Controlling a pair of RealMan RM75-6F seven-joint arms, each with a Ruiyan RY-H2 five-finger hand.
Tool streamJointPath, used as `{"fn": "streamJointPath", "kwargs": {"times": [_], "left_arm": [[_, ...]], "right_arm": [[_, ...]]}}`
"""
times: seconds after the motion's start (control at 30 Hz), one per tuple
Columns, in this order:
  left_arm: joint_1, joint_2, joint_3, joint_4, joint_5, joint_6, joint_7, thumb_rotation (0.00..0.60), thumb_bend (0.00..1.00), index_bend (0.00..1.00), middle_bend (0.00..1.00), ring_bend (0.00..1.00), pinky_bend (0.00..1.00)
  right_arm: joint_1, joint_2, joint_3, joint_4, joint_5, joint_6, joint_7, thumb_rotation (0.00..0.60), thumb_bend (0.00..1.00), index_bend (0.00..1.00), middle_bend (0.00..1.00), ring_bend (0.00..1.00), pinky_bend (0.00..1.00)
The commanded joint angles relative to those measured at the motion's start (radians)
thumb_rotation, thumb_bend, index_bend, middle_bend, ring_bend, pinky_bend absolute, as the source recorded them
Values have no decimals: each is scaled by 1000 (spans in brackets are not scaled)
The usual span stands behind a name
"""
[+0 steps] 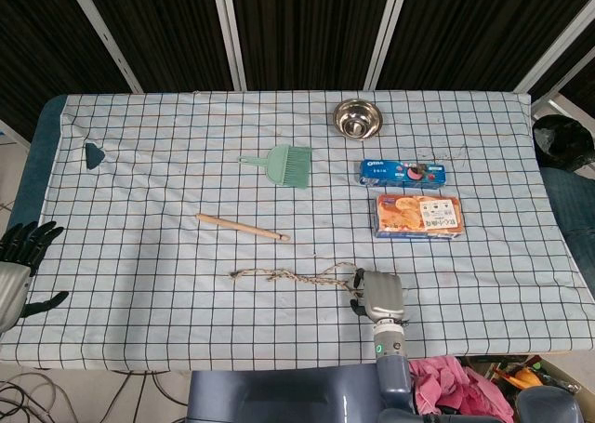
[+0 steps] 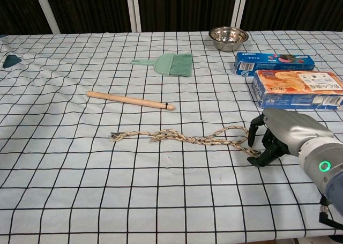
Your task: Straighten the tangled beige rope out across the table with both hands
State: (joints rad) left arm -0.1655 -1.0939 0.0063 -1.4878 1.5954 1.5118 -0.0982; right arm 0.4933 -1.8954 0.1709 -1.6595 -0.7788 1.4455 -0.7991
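The beige rope [image 1: 288,276] [image 2: 182,138] lies twisted along the near middle of the checked table, running left to right and ending in a small loop. My right hand [image 1: 381,296] [image 2: 286,134] sits at that right end, its dark fingers curled down around the rope's tip. The left end of the rope lies free. My left hand [image 1: 17,265] hangs over the table's left edge with its fingers spread, holding nothing; only the head view shows it.
A wooden stick [image 1: 242,227] [image 2: 130,100] lies just behind the rope. Farther back are a green brush [image 1: 284,165], a steel bowl [image 1: 358,118], a blue biscuit box [image 1: 403,172] and an orange box [image 2: 298,87] close to my right hand.
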Motion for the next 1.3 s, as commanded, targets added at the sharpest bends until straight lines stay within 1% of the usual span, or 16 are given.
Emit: {"fn": "streamJointPath", "kwargs": {"times": [0.03,0.17,0.3,0.73,1.3], "left_arm": [[1,1,-1,0,0,1,-3,600,73,103,66,3,24],[2,1,-5,1,-6,-2,-4,600,73,104,66,4,24],[2,3,-5,-2,-6,-4,-3,600,73,104,65,3,24],[8,5,-15,-6,-17,-3,2,600,73,105,64,3,24],[12,4,-24,-11,-32,-11,15,600,73,105,63,3,24]], "right_arm": [[0,-4,3,-2,5,-5,-3,600,217,504,896,994,992],[0,-8,12,-9,13,-10,-4,600,218,506,896,995,993],[3,-22,22,11,11,-8,-4,600,226,518,898,997,994],[12,-48,37,38,25,-16,-29,600,312,533,900,1000,996],[13,-62,49,60,24,-23,-33,600,369,559,900,1000,996]]}}
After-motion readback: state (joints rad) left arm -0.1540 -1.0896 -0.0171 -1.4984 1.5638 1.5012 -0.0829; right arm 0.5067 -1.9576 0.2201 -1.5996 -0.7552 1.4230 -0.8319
